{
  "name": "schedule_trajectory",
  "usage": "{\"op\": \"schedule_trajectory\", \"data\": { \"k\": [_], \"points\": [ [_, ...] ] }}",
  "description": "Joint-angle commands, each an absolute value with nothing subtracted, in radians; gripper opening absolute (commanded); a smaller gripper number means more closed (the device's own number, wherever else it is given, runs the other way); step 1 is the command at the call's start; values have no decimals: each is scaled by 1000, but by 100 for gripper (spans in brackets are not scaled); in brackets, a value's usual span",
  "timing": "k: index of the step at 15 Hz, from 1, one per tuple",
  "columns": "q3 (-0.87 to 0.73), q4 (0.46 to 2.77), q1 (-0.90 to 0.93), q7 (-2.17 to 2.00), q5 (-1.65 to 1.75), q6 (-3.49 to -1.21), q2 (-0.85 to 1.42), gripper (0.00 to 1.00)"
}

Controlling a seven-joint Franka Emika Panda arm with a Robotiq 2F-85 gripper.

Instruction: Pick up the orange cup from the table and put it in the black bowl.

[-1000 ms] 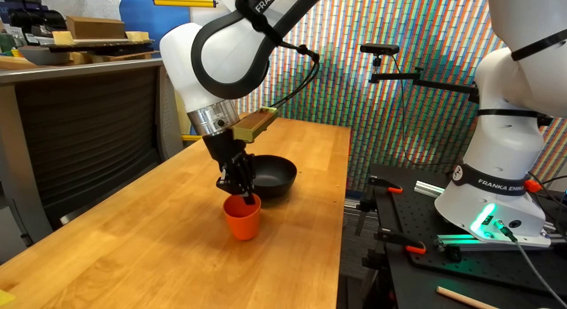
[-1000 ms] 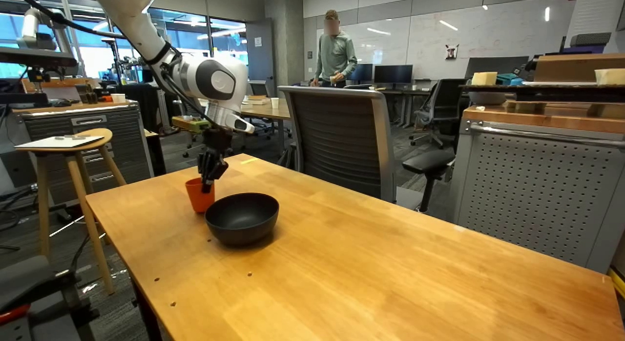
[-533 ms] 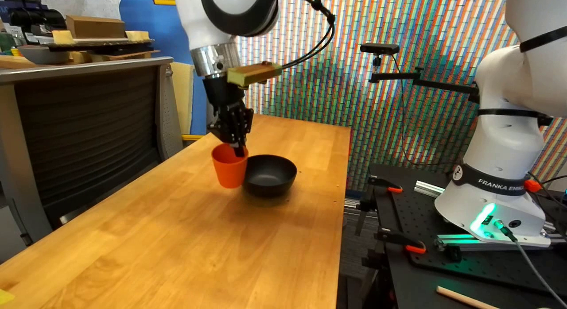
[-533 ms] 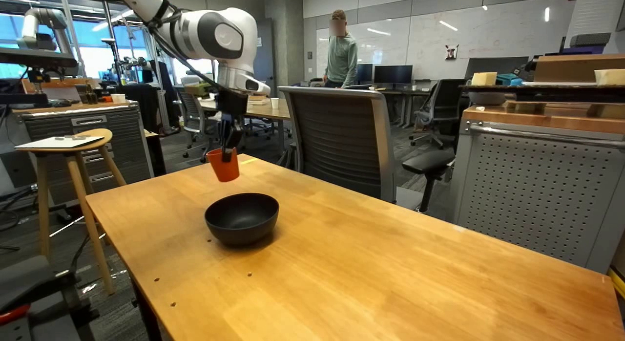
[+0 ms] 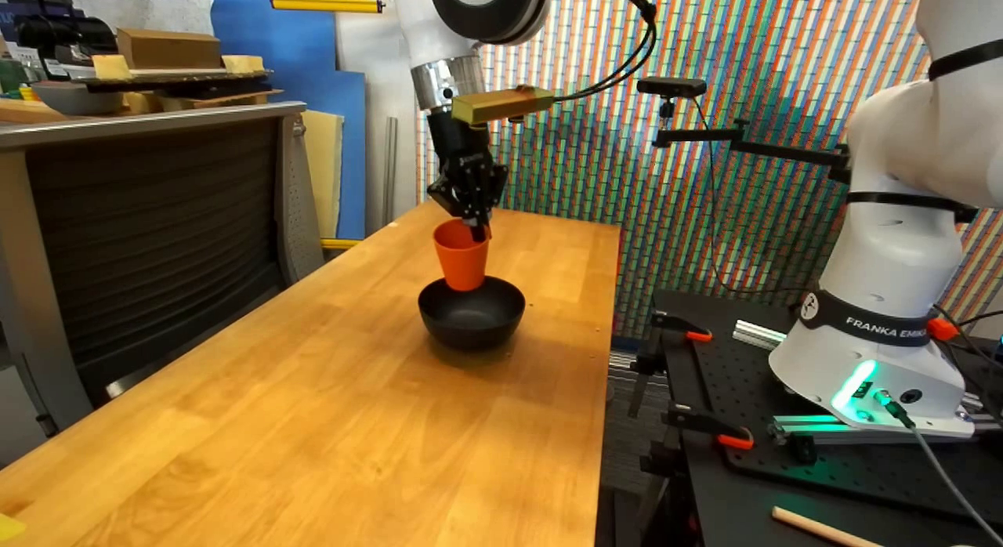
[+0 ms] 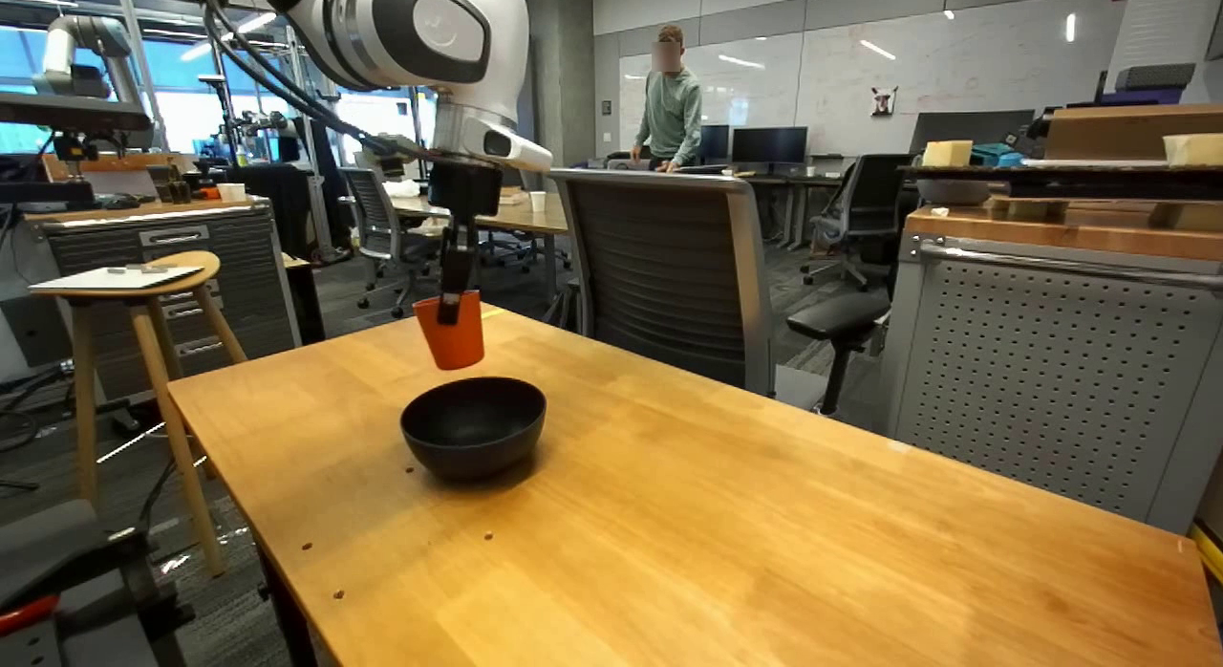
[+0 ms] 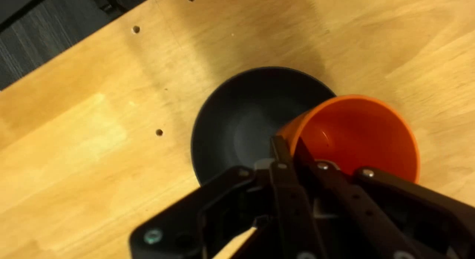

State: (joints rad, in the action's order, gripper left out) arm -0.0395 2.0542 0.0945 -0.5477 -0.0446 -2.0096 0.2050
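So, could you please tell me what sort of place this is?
Probably a robotics lab in an office-like room: between them, the exterior views show a white, rounded robot base lettered FRANKA, a wide, glossy whiteboard and black, rectangular computer monitors.

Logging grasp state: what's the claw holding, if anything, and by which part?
The cup, by its rim: the claw pinches one side of the wall, straddling it inside and out.

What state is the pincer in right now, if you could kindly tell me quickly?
Pincer: closed, holding the orange cup by one side of its rim.
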Motion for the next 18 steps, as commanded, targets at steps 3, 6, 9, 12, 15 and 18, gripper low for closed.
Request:
{"op": "schedule_trajectory", "data": {
  "k": [3, 6, 9, 12, 15, 18],
  "points": [
    [-42, 2171, 49, -555, -91, -2095, 228, 2],
    [-44, 2187, 38, -546, -109, -2144, 264, 2],
    [-48, 2176, 38, -550, -105, -2172, 302, 2],
    [-43, 2180, 40, -535, -115, -2177, 304, 39],
    [-31, 2206, 50, -508, -112, -2157, 233, 62],
    [-12, 2227, 69, -486, -93, -2135, 122, 86]
  ]
}}
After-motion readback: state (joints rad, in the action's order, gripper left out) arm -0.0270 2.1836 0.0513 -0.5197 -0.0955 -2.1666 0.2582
